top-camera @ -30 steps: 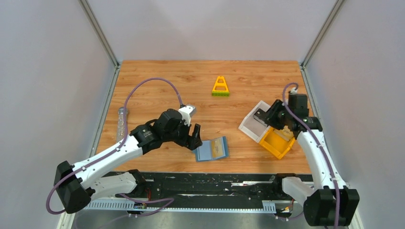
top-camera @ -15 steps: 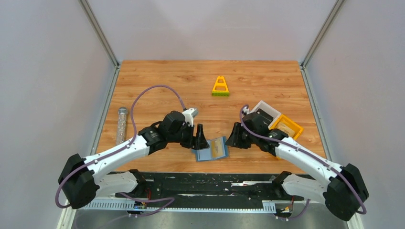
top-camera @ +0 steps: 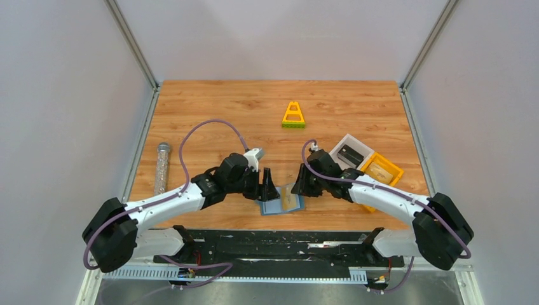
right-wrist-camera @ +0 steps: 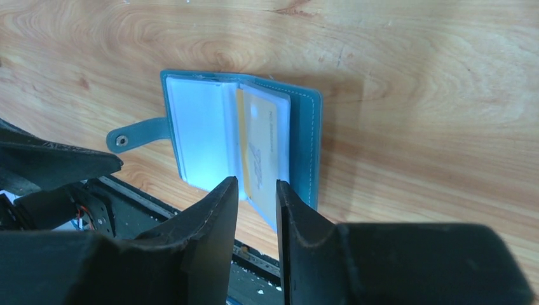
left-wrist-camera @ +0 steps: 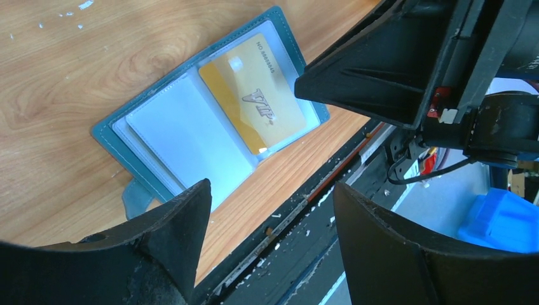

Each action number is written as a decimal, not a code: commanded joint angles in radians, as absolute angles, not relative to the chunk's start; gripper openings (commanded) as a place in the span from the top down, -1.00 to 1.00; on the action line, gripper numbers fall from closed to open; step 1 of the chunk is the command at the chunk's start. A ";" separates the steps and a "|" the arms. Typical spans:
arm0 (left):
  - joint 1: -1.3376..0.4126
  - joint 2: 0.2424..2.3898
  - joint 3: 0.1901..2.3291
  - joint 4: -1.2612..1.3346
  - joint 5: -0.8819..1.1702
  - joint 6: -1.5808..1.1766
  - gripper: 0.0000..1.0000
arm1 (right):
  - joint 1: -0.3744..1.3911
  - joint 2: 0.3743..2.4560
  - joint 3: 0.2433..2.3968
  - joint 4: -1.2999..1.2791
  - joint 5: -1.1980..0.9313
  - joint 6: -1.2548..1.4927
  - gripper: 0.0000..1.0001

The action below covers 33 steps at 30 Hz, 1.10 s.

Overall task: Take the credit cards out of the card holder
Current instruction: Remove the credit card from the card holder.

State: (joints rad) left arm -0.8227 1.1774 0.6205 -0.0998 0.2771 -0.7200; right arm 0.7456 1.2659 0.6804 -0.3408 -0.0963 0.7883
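The card holder lies open on the wood near the front edge, a slate-blue wallet with clear sleeves and a snap tab. A gold credit card sits in its right-hand sleeve. The left sleeve looks empty. My left gripper hangs open at the holder's left edge, its fingers wide apart. My right gripper hovers over the holder's right side. Its jaws stand only narrowly apart, in line with the gold card's near end and holding nothing. A dark card lies in the white bin.
A white bin and a yellow bin stand side by side at the right. A yellow triangular toy lies at the back middle. A clear tube lies by the left edge. The black rail runs just in front of the holder.
My right arm has swung left from the bins to the card holder, its jaws narrowing. The left gripper has edged closer to the holder's left side and closed a little.
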 commanded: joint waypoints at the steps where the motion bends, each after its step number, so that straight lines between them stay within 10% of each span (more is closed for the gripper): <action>1: -0.818 1.194 0.601 -0.006 0.247 -0.737 -0.55 | 0.752 1.303 0.704 -0.254 -0.071 0.810 0.42; 33: -0.818 1.532 0.545 0.355 0.255 -0.799 -0.24 | 0.750 1.451 0.594 -0.200 -0.061 0.894 0.58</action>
State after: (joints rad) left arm -0.8219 1.4811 0.5465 0.2752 0.2611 -0.7780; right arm 0.7456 1.4216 0.6247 -0.1886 -0.0803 0.8833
